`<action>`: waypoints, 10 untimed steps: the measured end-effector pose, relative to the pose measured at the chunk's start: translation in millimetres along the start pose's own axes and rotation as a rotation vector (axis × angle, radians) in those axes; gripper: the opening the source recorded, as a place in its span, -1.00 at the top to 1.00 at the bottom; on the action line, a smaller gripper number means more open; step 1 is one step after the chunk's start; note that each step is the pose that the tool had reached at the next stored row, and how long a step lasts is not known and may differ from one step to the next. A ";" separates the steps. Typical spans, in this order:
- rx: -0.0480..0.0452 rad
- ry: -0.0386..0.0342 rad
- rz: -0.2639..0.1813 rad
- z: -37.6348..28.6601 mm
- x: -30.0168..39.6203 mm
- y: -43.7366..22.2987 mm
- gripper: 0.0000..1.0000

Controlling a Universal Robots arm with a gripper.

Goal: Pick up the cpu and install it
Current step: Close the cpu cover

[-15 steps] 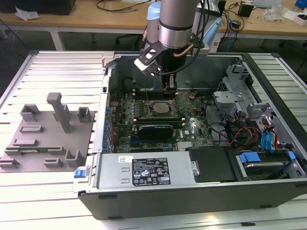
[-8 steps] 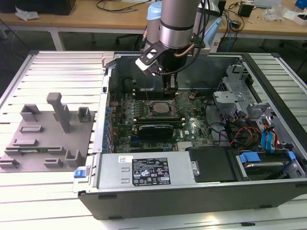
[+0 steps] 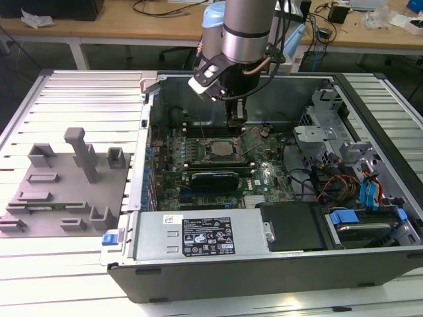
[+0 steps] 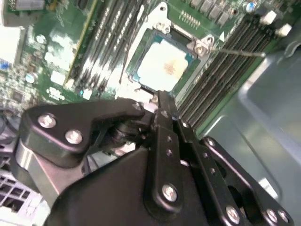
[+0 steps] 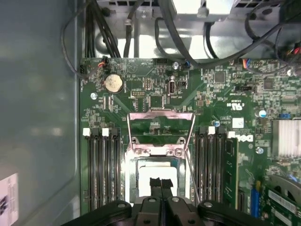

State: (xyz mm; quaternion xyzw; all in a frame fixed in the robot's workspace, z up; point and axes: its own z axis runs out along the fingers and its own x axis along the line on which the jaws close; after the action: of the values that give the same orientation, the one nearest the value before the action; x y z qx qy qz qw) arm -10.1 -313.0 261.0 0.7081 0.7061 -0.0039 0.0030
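The cpu (image 3: 222, 149) lies flat in the motherboard socket, its silvery-white top facing up; it appears in both wrist views (image 4: 164, 63) (image 5: 157, 170). The socket's metal retention frame (image 5: 161, 136) stands swung open beside it, and the thin lever wire (image 5: 190, 174) is raised. My gripper (image 3: 236, 123) hangs inside the open computer case, just over the socket's edge. Its two black fingertips (image 5: 161, 182) are pressed together with nothing between them, and they hover a little above the cpu (image 4: 158, 100).
A grey fixture plate (image 3: 59, 191) with upright posts lies on the slatted table at the exterior view's left. Inside the case are memory slots (image 5: 101, 169), an expansion card (image 3: 215, 178), the power supply (image 3: 205, 234), a metal drive cage (image 3: 317, 132) and coloured cables (image 3: 357, 191).
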 end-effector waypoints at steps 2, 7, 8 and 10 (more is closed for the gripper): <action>-0.0003 0.0005 0.000 -0.2 0.0 0.0 0.79; 0.0075 -0.0002 0.000 -0.6 -1.7 19.1 0.79; 0.0089 -0.0001 0.000 -0.5 -1.9 23.3 0.79; 0.0125 -0.0001 0.000 -0.5 -2.7 33.6 0.79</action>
State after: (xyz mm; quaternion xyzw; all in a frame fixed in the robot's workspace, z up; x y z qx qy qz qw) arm 23.5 -315.8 261.5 0.7081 0.7061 -0.0083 -0.0014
